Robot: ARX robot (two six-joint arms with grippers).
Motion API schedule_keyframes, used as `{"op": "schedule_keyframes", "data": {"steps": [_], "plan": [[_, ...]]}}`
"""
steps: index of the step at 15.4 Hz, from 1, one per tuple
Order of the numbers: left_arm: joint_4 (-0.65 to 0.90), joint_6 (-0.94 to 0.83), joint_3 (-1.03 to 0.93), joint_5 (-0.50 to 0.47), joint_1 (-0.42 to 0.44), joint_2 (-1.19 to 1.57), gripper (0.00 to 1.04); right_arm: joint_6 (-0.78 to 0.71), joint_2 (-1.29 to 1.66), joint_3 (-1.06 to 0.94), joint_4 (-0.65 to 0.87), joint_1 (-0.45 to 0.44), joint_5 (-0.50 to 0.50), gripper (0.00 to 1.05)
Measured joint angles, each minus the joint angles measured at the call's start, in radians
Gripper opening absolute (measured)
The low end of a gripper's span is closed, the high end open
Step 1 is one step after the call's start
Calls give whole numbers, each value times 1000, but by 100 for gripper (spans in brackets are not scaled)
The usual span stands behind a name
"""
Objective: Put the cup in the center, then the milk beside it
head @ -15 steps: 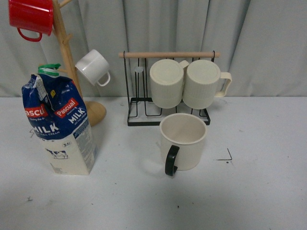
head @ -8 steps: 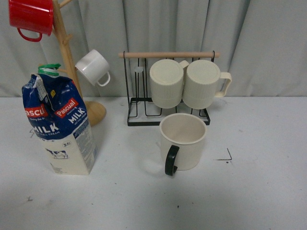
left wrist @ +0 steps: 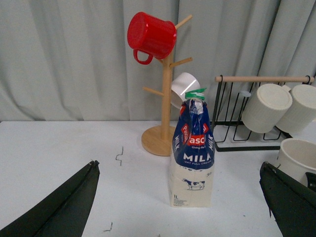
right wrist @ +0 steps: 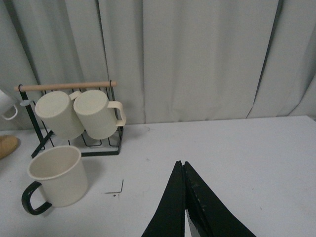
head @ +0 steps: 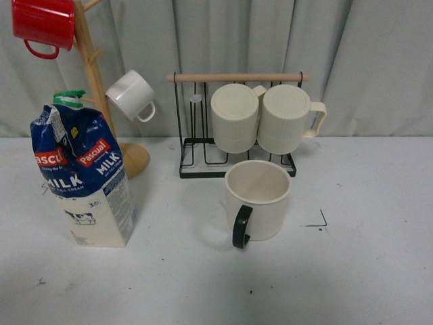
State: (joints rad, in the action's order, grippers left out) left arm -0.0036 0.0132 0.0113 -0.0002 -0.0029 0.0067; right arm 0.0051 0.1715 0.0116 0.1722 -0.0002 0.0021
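The cream cup [head: 260, 200] with its black loop handle [head: 242, 227] stands upright on the white tabletop, just left of a black corner mark [head: 318, 220] of the center patch [head: 183, 223]. The milk carton [head: 84, 179] stands upright to the cup's left, apart from it. Neither gripper shows in the front view. In the left wrist view my left gripper [left wrist: 178, 164] is open and empty, its fingers wide either side of the milk [left wrist: 193, 158], short of it. The cup [left wrist: 298, 158] is at that view's edge. My right gripper [right wrist: 180, 163] is shut and empty, well away from the cup [right wrist: 57, 175].
A black wire rack [head: 196, 152] with two ribbed cream mugs [head: 237, 118] stands right behind the cup. A wooden mug tree [head: 91, 74] with a red mug [head: 44, 24] and a small white mug [head: 132, 95] stands behind the milk. A grey curtain closes the back.
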Motion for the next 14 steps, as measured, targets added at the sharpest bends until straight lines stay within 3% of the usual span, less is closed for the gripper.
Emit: {"op": "schedule_keyframes", "data": {"steps": [2, 5, 10, 12, 13, 14], "plan": [[0, 0, 0, -1, 0, 0, 98, 0, -158, 0, -177, 0, -2, 2], [0, 0, 0, 0, 0, 0, 98, -3, -167, 0, -173, 0, -2, 2], [-7, 2, 1, 3, 1, 1, 98, -3, -167, 0, -175, 0, -2, 65], [-430, 127, 235, 288, 188, 343, 98, -3, -167, 0, -174, 0, -3, 89], [-439, 167, 317, 350, 215, 463, 98, -2, -167, 0, -176, 0, -2, 99], [-344, 183, 400, 367, 175, 566, 98, -3, -167, 0, -176, 0, -2, 98]]}}
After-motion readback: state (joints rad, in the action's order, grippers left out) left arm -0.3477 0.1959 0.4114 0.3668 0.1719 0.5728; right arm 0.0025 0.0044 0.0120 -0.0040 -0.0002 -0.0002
